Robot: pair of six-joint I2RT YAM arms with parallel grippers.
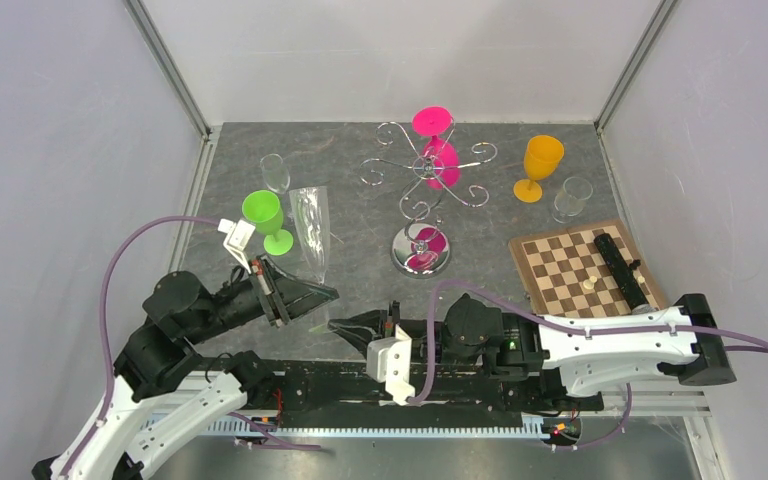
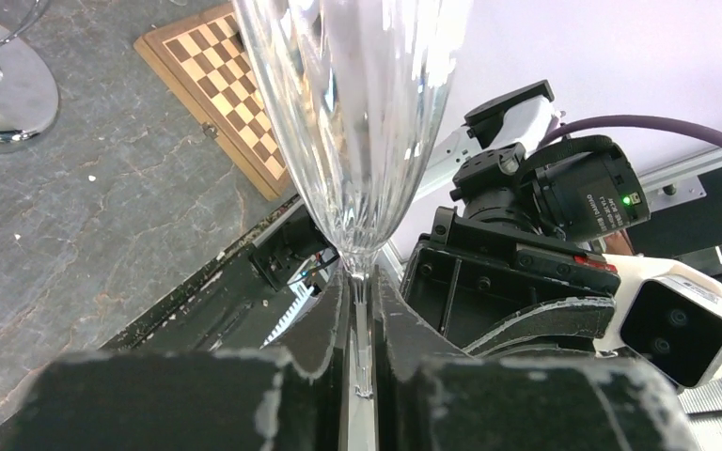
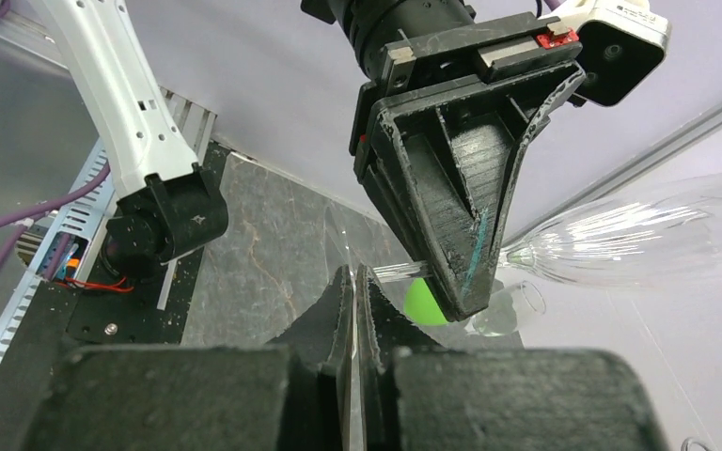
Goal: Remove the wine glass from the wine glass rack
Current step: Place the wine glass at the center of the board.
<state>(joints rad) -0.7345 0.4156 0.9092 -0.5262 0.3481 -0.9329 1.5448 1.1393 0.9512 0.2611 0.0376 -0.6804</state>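
Note:
The chrome wine glass rack (image 1: 428, 170) stands mid-table on its round mirrored base (image 1: 420, 250). A pink wine glass (image 1: 438, 150) hangs upside down on it. A clear fluted wine glass (image 1: 310, 230) is off the rack, held left of it. My left gripper (image 1: 322, 297) is shut on its stem (image 2: 362, 310), with the bowl (image 2: 357, 113) pointing away. My right gripper (image 1: 334, 325) is shut on the glass's thin foot (image 3: 353, 282). The right wrist view shows the stem (image 3: 400, 272), the left fingers (image 3: 451, 207) and the bowl (image 3: 639, 235).
A green goblet (image 1: 265, 215) and a small clear glass (image 1: 275, 172) stand just left of the held glass. An orange goblet (image 1: 540, 165) and another clear glass (image 1: 572, 198) stand back right. A chessboard (image 1: 585, 270) carrying a black box (image 1: 620, 265) lies at the right.

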